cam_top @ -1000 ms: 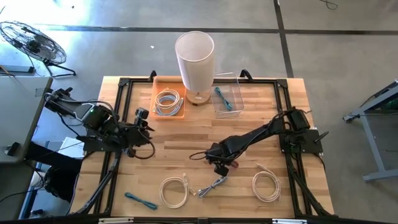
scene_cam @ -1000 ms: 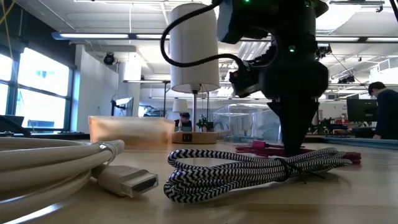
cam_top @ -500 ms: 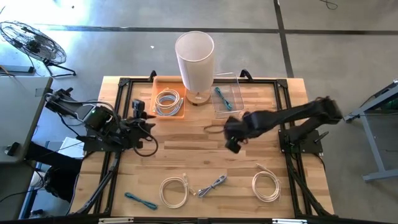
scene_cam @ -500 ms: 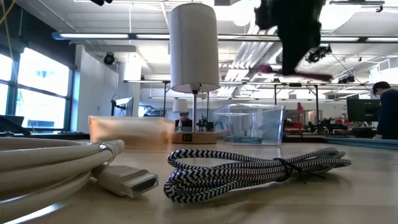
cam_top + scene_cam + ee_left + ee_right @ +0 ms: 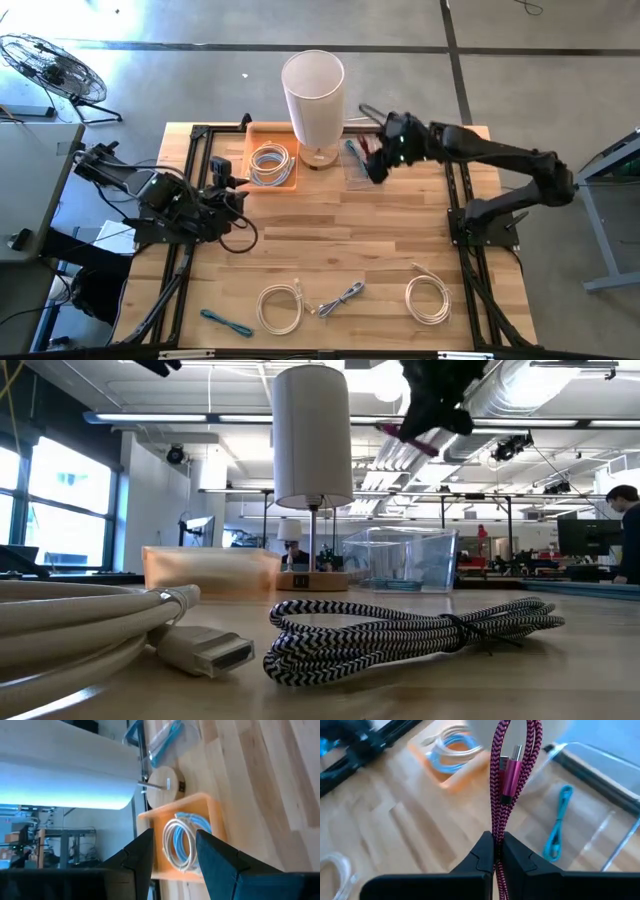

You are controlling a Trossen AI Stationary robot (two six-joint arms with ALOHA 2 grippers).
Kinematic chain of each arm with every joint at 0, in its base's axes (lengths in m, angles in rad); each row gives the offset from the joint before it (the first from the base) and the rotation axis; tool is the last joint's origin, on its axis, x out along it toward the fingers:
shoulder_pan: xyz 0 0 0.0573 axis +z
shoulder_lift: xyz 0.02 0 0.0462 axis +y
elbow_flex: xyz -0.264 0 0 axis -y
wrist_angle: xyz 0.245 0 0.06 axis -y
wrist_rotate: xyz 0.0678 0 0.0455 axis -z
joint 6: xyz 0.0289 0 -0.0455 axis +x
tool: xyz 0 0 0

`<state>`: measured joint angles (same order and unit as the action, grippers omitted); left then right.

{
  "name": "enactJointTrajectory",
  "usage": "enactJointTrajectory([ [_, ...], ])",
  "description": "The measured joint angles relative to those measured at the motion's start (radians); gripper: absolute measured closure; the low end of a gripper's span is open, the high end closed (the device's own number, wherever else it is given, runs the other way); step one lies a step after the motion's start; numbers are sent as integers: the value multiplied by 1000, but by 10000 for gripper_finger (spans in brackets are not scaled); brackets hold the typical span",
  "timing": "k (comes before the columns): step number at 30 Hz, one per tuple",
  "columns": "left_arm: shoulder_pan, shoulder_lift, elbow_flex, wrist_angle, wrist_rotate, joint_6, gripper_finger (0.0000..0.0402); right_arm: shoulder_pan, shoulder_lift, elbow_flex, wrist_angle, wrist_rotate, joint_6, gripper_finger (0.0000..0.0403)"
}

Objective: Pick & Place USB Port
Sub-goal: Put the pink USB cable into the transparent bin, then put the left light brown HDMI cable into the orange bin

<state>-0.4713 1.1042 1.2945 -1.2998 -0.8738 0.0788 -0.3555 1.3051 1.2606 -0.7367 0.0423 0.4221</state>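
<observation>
We judged the carry near done — the right gripper [image 5: 495,851], fingers clenched on the pink cable [image 5: 506,775], hung over the clear bin [image 5: 366,158] — lowering and releasing next; left gripper [image 5: 172,851] waited, fingers apart.

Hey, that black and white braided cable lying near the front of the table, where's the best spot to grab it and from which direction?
Probably at the cinched waist of the black and white braided cable, where the strands bunch narrowest, coming straight down from above since it lies flat on the table.
</observation>
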Motion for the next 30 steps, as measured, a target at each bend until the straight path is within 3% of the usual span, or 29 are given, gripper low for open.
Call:
enactJointTrajectory([
  [6,0,-1,0,-106,1,-1,259,-152,90,0,20,-95,-5,395],
  [12,0,-1,0,-173,7,-5,259,-222,191,0,38,-132,-30,394],
  [23,0,-1,0,-182,18,-5,259,-261,267,0,81,-170,-104,304],
  [30,0,-1,0,-185,2,-5,259,-276,258,0,113,-173,-117,291],
])
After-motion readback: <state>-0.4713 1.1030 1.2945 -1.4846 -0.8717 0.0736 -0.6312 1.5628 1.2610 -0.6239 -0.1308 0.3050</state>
